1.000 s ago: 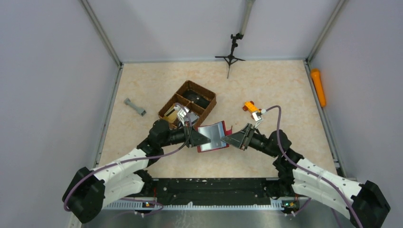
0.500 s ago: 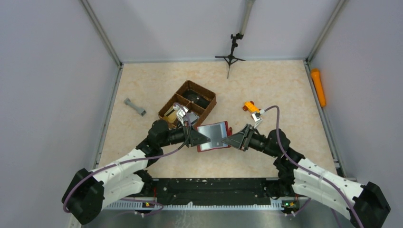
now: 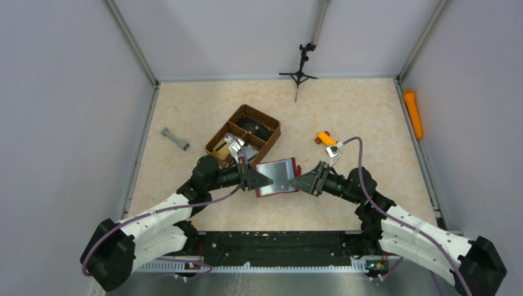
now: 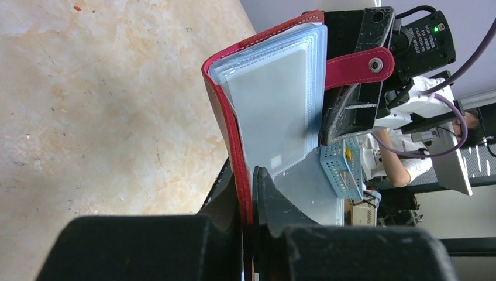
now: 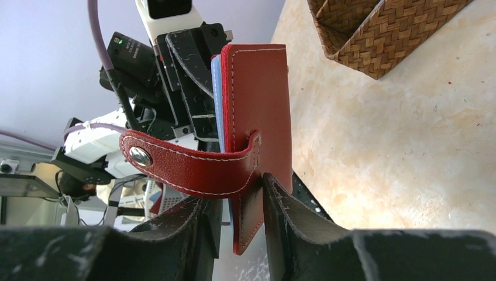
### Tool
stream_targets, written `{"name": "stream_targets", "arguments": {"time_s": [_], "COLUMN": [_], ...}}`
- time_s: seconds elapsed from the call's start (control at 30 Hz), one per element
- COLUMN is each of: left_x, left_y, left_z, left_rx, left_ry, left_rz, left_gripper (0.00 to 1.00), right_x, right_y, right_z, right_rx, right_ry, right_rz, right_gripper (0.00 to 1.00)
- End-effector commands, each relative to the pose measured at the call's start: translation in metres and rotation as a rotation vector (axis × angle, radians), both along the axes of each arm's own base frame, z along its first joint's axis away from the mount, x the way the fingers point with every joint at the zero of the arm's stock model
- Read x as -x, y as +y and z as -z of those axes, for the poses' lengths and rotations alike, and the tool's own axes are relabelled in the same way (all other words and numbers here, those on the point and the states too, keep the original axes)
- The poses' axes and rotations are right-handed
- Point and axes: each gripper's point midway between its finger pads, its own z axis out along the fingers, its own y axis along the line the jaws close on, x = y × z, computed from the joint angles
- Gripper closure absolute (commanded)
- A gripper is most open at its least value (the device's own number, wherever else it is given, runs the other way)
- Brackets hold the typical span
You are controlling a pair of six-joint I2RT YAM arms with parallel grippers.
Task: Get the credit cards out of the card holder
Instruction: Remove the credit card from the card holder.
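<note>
**A:** What have we got in hand?

**B:** Our left gripper is clamped tight on one red cover of the card holder, which is held between both arms with its pages spread. Our right gripper straddles the other cover beside the snap tab, jaws partly apart. We cannot tell whether the pads bite or only bracket it.

**A:** And the credit cards?

**B:** In their clear sleeves, a silver-grey one facing out. We judge none is out yet.

**A:** What could go wrong?

**B:** If our right side is loose, the cover may fold over the sleeves, or the holder may swing on the left pinch.

**A:** Anything in our way?

**B:** The woven basket at eleven o'clock crowds our left wrist. A small orange piece lies at one. Farther off are a grey dumbbell-shaped piece at ten, a tripod stand at twelve and an orange cylinder at two.
</note>
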Motion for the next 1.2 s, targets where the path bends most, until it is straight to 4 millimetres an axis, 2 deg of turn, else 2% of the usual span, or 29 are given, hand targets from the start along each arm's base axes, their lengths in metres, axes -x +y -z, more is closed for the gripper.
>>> {"name": "stream_targets", "arguments": {"time_s": [0.0, 0.3, 0.43, 0.57, 0.7, 1.17], "left_x": [-0.001, 0.0, 0.0, 0.001, 0.003, 0.007], "left_y": [-0.003, -0.002, -0.002, -0.001, -0.001, -0.003], "left_z": [-0.022, -0.023, -0.024, -0.025, -0.029, -0.036], "left_rx": [0.053, 0.054, 0.056, 0.058, 0.066, 0.073], "left_ry": [-0.065, -0.067, -0.071, -0.072, -0.079, -0.093], "left_rz": [0.008, 0.008, 0.009, 0.01, 0.016, 0.051], "left_gripper": [1.0, 1.0, 1.0, 1.0, 1.0, 1.0], "right_x": [0.002, 0.004, 0.004, 0.003, -0.001, -0.013], "right_y": [0.001, 0.0, 0.0, 0.0, 0.0, -0.001], "right_z": [-0.028, -0.032, -0.031, -0.029, -0.019, 0.009], "right_rx": [-0.07, -0.082, -0.079, -0.075, -0.031, 0.14], "right_ry": [-0.059, -0.064, -0.061, -0.055, -0.03, -0.018], "right_rz": [-0.014, -0.011, -0.014, -0.01, 0.008, 0.039], "right_gripper": [0.68, 0.7, 0.73, 0.81, 0.84, 0.82]}}
